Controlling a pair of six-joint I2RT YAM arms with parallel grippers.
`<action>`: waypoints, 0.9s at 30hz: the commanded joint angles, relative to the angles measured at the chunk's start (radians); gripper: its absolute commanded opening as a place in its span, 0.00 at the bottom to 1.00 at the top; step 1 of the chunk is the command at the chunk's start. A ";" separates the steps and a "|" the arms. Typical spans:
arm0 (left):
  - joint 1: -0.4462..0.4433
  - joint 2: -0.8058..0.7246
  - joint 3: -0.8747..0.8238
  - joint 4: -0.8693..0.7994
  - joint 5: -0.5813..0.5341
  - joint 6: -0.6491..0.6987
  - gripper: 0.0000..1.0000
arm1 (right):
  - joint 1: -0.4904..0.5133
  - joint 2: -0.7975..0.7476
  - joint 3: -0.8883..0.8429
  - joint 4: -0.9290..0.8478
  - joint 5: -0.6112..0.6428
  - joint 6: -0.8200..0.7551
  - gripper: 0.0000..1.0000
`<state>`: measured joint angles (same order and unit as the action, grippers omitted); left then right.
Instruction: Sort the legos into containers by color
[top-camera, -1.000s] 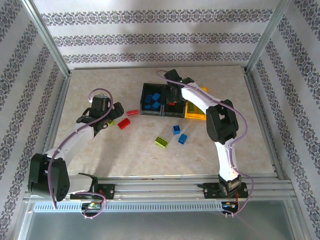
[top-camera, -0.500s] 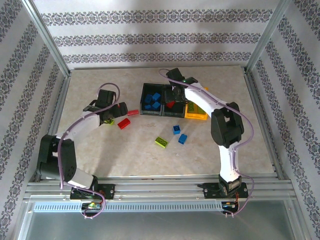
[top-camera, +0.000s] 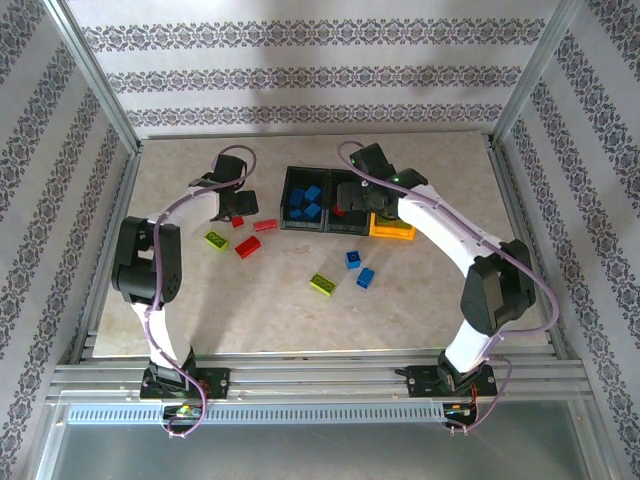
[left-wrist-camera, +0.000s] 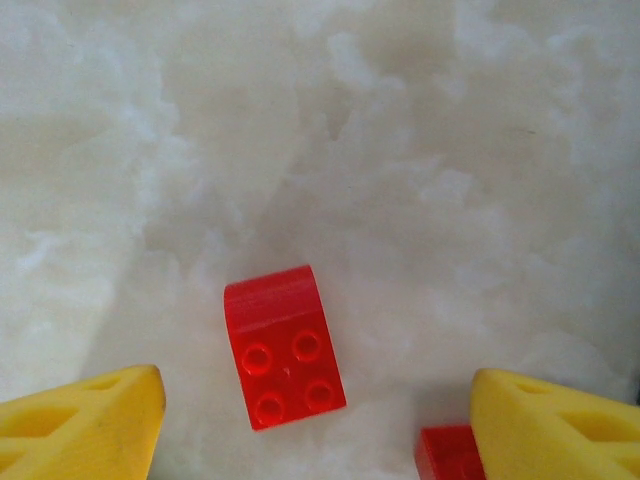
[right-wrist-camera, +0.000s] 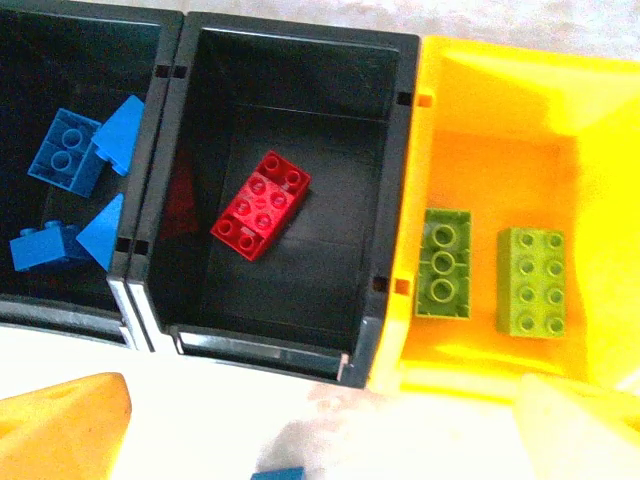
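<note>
Left end effector (left-wrist-camera: 315, 405) is open, a red lego (left-wrist-camera: 283, 345) between its fingers. Right end effector (right-wrist-camera: 320, 420) gapes open, the middle black bin (right-wrist-camera: 300, 40) below it.

Blue bricks (right-wrist-camera: 65, 150) in one black bin (right-wrist-camera: 40, 70), red brick (right-wrist-camera: 260, 205) in the second black bin (right-wrist-camera: 300, 60), lime green bricks (right-wrist-camera: 443, 262) in the yellow bin (right-wrist-camera: 500, 100), table (top-camera: 260, 300) marbled cream, walls (top-camera: 300, 75) banded with grey damask on white.

Glossy moulded-plastic red brick (left-wrist-camera: 285, 350) (studs catching light), smooth black plastic bin (right-wrist-camera: 300, 80), matt marbled tabletop (left-wrist-camera: 400, 150)
</note>
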<state>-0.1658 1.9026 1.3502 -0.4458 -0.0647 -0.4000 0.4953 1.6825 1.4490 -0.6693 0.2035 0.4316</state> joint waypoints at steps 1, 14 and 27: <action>0.021 0.049 0.061 -0.083 -0.022 0.023 0.76 | 0.009 -0.065 -0.044 0.008 0.042 0.037 0.98; 0.052 0.154 0.126 -0.129 0.020 0.022 0.66 | 0.025 -0.130 -0.105 0.008 0.062 0.078 0.98; 0.055 0.183 0.118 -0.140 0.026 0.035 0.53 | 0.034 -0.109 -0.087 0.013 0.054 0.085 0.98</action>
<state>-0.1223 2.0682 1.4521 -0.5400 -0.0509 -0.3843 0.5163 1.5795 1.3579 -0.6617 0.2432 0.4995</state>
